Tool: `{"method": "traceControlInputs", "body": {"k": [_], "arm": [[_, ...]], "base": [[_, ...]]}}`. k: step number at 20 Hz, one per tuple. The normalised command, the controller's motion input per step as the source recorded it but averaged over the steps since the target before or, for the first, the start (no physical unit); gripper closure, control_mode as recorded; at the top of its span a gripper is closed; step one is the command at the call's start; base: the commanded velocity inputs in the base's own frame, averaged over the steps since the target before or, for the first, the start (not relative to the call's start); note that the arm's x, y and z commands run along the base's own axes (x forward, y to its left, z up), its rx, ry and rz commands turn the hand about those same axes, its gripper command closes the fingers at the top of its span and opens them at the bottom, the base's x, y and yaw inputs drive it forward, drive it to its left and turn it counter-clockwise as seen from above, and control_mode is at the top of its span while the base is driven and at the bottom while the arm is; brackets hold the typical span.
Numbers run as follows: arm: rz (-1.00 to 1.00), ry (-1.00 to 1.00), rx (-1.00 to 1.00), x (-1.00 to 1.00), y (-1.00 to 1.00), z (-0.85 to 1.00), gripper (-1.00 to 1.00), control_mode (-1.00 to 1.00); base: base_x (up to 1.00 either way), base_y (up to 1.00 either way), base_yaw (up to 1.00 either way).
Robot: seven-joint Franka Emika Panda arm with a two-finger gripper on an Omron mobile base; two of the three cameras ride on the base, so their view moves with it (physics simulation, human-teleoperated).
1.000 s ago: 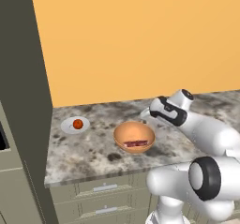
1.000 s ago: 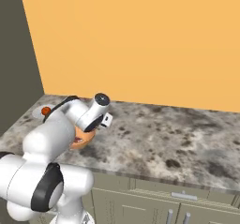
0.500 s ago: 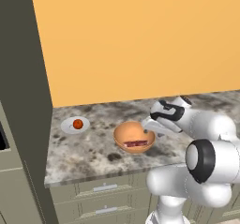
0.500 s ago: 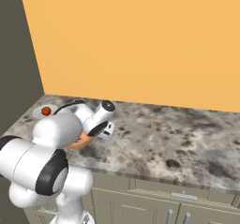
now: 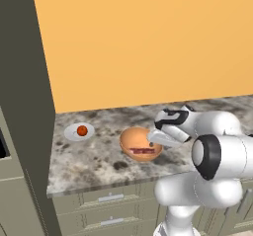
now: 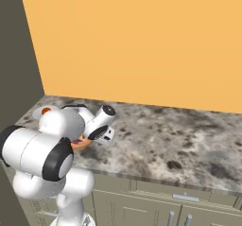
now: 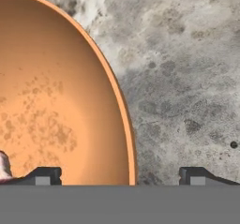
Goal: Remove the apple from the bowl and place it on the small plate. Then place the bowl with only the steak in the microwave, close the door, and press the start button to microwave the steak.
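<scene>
Left base view | bowl point(image 5: 141, 143): steak point(image 5: 143, 151) | small plate point(image 5: 79, 132): apple point(image 5: 82, 130)

Bowl point(image 6: 81, 143) largely behind the arm point(image 6: 71, 123) in the right base view

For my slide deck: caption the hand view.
Open gripper straddling the orange bowl's rim, one jaw inside, one over the speckled granite counter.

Speckled granite counter point(image 5: 99, 156) bearing orange bowl point(image 5: 133, 140) and small plate point(image 5: 73, 134).
</scene>
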Motion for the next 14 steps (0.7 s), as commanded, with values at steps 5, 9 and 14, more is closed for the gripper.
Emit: {"method": "traceControlInputs", "body": {"k": [5,9,14], "arm": [[0.01,0.02,0.0,0.0,0.15,-0.03,1.0,-1.0],[0.0,0.0,0.0,-0.05,0.09,0.0,1.0,-1.0],[-0.04,-0.03,0.15,-0.29,0.0,0.38,1.0,-1.0]], "base": [[0.0,0.0,0.0],[0.0,0.0,0.0],[0.0,0.0,0.0]]}}
